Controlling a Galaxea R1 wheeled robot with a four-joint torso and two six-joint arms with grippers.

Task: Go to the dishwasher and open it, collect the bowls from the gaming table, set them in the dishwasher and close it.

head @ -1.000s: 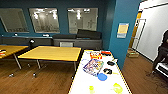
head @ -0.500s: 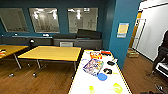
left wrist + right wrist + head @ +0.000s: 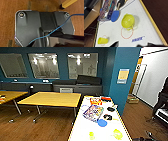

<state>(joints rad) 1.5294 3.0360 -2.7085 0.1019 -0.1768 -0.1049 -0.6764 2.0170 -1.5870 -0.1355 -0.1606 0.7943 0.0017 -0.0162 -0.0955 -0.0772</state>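
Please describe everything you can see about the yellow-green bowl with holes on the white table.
The yellow-green bowl looks like thin plastic, dotted with small holes like a strainer, with a small handle on its rim. It lies on the white gaming table, overlapping a red printed circle, beside a blue paddle without touching it.

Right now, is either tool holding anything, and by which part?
The right tool is holding nothing between its fingers. For the left tool it cannot be told: its fingers are not clearly visible. The yellow-green bowl and blue paddle lie free on the gaming table.
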